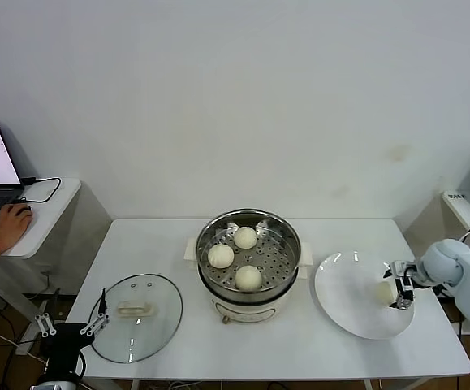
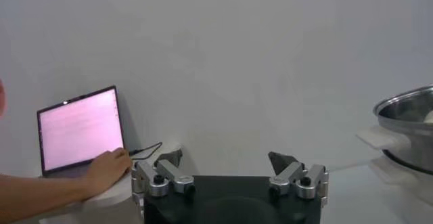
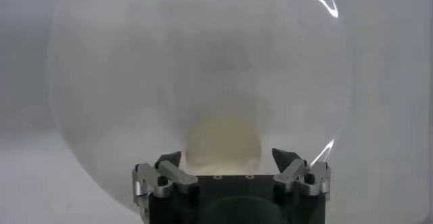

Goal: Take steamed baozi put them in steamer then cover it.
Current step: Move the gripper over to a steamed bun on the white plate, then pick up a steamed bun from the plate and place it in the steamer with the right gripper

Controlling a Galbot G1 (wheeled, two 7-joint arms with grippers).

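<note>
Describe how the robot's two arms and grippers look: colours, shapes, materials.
The right arm has a smooth, rounded pale blue-grey shell. The right gripper sits on a black block body, with silver metal finger links, black pivot screws and dark pointed tips. The left gripper is built the same way: black base, silver links, dark tips. In the head view it looks thin, black and silver. No markings show.

— What's near the left gripper (image 2: 228, 165)?

— Its two fingers are spread wide, nothing between them, white wall behind. Off to one side a lit laptop (image 2: 80, 129) sits on a small table, a person's hand (image 2: 108, 169) on it.

— And the steamer (image 2: 410, 125)?

— Only part of it shows at the opposite edge.
</note>
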